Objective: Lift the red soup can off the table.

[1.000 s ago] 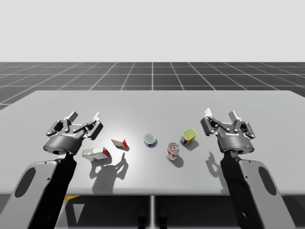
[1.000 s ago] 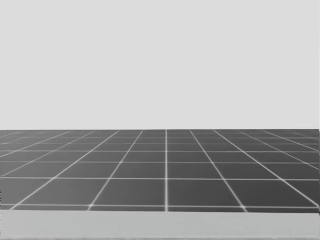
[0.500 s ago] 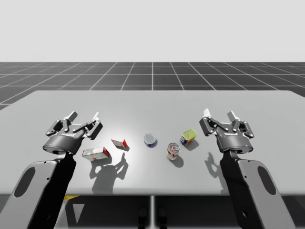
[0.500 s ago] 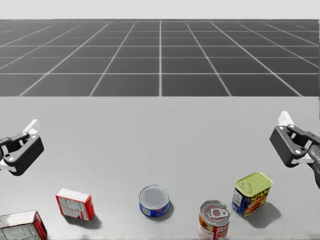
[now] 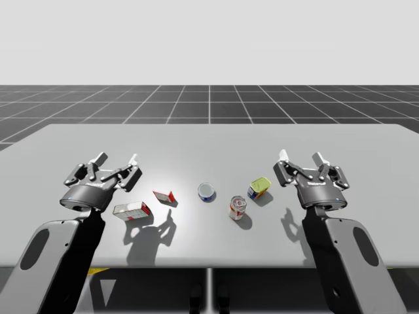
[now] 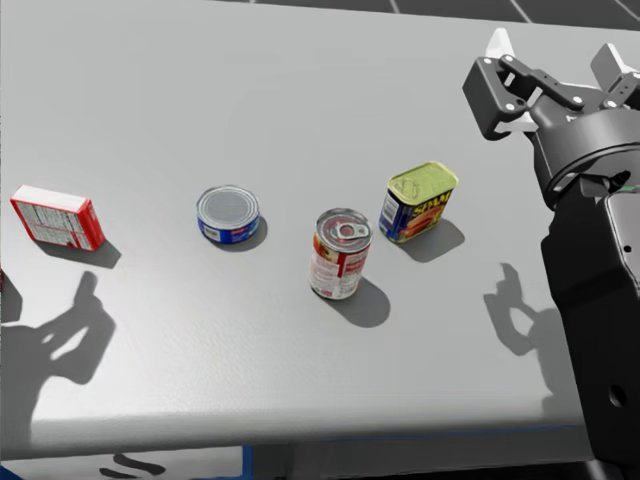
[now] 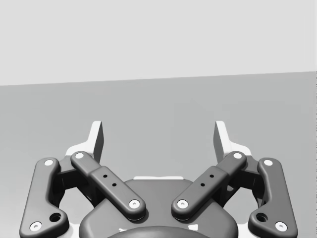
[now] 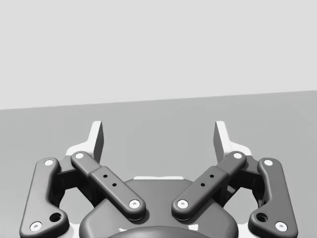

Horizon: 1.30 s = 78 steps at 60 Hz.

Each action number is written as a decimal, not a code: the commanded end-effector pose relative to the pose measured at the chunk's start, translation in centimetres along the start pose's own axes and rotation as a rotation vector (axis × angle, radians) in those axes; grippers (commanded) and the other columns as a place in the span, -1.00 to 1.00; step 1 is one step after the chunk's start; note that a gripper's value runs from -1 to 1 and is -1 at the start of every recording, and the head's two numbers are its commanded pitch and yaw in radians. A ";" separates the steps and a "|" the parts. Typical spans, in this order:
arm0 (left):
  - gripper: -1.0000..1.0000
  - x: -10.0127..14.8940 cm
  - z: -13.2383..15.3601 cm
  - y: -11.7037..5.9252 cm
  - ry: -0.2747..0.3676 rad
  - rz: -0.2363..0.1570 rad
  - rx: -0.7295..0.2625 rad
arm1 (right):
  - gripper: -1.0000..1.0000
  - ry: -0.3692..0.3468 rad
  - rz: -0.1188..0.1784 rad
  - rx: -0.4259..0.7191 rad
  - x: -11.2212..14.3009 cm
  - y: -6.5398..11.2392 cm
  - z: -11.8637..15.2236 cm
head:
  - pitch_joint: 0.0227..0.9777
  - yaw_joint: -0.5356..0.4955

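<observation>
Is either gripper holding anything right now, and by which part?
Nothing is held. My left gripper and right gripper are both open, nothing between their fingers. The red soup can stands upright on the table, apart from both.

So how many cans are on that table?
3: a tall red cylindrical soup can in the middle, a flat round blue can to its left, and a boxy blue can with a yellow lid to its right.
</observation>
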 end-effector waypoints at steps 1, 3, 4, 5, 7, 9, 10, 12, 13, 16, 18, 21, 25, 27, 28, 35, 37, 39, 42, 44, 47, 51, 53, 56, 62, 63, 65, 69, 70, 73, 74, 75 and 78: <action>-1.00 0.0 0.0 -0.2 0.001 0.000 -0.004 | -1.00 0.025 -0.012 0.035 0.0 0.1 0.2 | 0.84 -0.29; -1.00 0.0 0.0 -0.2 0.001 0.000 -0.004 | -1.00 0.020 -0.003 0.033 0.1 0.1 0.3 | 0.84 -0.29; -1.00 0.0 0.0 -0.2 0.001 0.000 -0.003 | -1.00 0.017 -0.003 0.033 0.1 0.1 0.3 | 0.84 -0.29; -1.00 0.0 0.0 -0.2 0.001 0.000 -0.003 | -1.00 0.014 -0.004 0.035 0.1 0.0 0.4 | 0.84 -0.28; -1.00 0.0 0.0 -0.2 0.001 0.000 -0.002 | -1.00 0.019 -0.016 0.039 0.2 0.0 0.5 | 0.83 -0.28; -1.00 0.0 0.0 -0.2 0.002 0.000 -0.002 | -1.00 0.028 -0.033 0.043 0.5 -0.1 0.6 | 0.82 -0.27; -1.00 0.0 0.0 -0.2 0.002 0.000 -0.002 | -1.00 0.026 -0.036 0.041 0.5 -0.1 0.7 | 0.82 -0.27; -1.00 0.0 0.0 -0.2 0.002 0.001 -0.002 | -1.00 0.016 -0.036 0.045 1.0 -0.1 1.0 | 0.81 -0.27; -1.00 0.0 0.0 -0.3 0.002 0.002 -0.002 | -1.00 0.015 -0.040 0.048 1.1 -0.1 1.1 | 0.81 -0.27; -1.00 0.0 0.0 -0.3 0.002 0.004 -0.002 | -1.00 0.015 -0.058 0.076 1.8 0.0 1.8 | 0.80 -0.27; -1.00 0.0 0.0 -0.3 0.003 0.005 -0.003 | -1.00 0.015 -0.055 0.092 2.0 0.1 2.2 | 0.80 -0.27; -1.00 0.0 0.0 -0.3 0.004 0.006 -0.003 | -1.00 0.021 -0.048 0.127 2.2 0.4 3.1 | 0.79 -0.27; -1.00 0.0 0.0 -0.2 0.004 0.007 -0.003 | -1.00 0.055 -0.052 0.195 2.1 0.8 4.8 | 0.78 -0.27; -1.00 0.0 0.0 -0.2 0.004 0.008 -0.003 | -1.00 0.056 -0.039 0.206 2.0 0.9 5.4 | 0.78 -0.27; -1.00 0.0 0.0 -0.2 0.004 0.007 -0.003 | -1.00 0.054 -0.015 0.216 1.9 1.0 6.2 | 0.78 -0.27; -1.00 0.0 0.0 -0.2 0.005 0.007 -0.001 | -1.00 0.021 0.055 0.244 1.7 1.1 8.3 | 0.78 -0.27; -1.00 0.0 0.0 -0.2 0.006 0.006 0.001 | -1.00 0.021 0.061 0.263 1.5 1.2 8.9 | 0.78 -0.27; -1.00 0.0 0.0 -0.1 0.007 0.007 0.002 | -1.00 0.034 0.049 0.278 1.4 1.2 9.3 | 0.78 -0.27; -1.00 0.0 0.0 -0.1 0.008 0.006 0.003 | -1.00 0.039 0.054 0.310 1.0 1.4 10.4 | 0.78 -0.27; -1.00 0.0 0.0 -0.2 0.008 0.005 0.003 | -1.00 0.048 0.049 0.326 0.8 1.5 10.7 | 0.78 -0.27; -1.00 0.0 0.0 -0.2 0.008 0.005 0.002 | -1.00 0.061 0.046 0.352 0.5 1.6 11.5 | 0.78 -0.27; -1.00 0.0 0.0 -0.1 0.008 0.003 0.002 | -1.00 0.095 0.008 0.413 0.0 1.8 12.5 | 0.78 -0.27; -1.00 0.0 0.0 -0.1 0.008 0.004 0.003 | -1.00 0.102 0.007 0.429 -0.2 1.9 12.8 | 0.78 -0.27; -1.00 0.0 0.0 -0.1 0.007 0.003 0.003 | -1.00 0.107 0.010 0.453 -0.6 1.8 13.3 | 0.77 -0.26; -1.00 0.0 0.0 -0.2 0.007 0.003 0.004 | -1.00 0.119 0.029 0.483 -1.4 2.0 13.7 | 0.77 -0.26; -1.00 0.0 0.0 -0.1 0.007 0.003 0.004 | -1.00 0.122 0.029 0.489 -1.6 2.1 13.8 | 0.77 -0.26; -1.00 -0.1 0.0 -0.1 0.007 0.003 0.004 | -1.00 0.135 0.028 0.505 -1.9 2.2 13.9 | 0.77 -0.26; -1.00 -0.1 0.0 -0.2 0.008 0.003 0.004 | -1.00 0.146 0.040 0.539 -2.8 2.7 14.2 | 0.76 -0.25; -1.00 -0.1 0.0 -0.2 0.008 0.003 0.004 | -1.00 0.153 0.037 0.545 -2.9 2.8 14.2 | 0.76 -0.25; -1.00 -0.1 -0.1 -0.2 0.009 0.002 0.004 | -1.00 0.174 0.029 0.558 -3.5 3.2 14.3 | 0.76 -0.25; -1.00 -0.1 -0.1 -0.2 0.010 0.002 0.003 | -1.00 0.177 0.030 0.558 -3.9 3.4 14.3 | 0.76 -0.25; -1.00 -0.1 -0.1 -0.2 0.010 0.002 0.003 | -1.00 0.184 0.027 0.559 -4.2 3.5 14.3 | 0.76 -0.25; -1.00 -0.1 -0.1 -0.2 0.010 0.001 0.004 | -1.00 0.194 0.024 0.558 -4.6 3.8 14.3 | 0.76 -0.25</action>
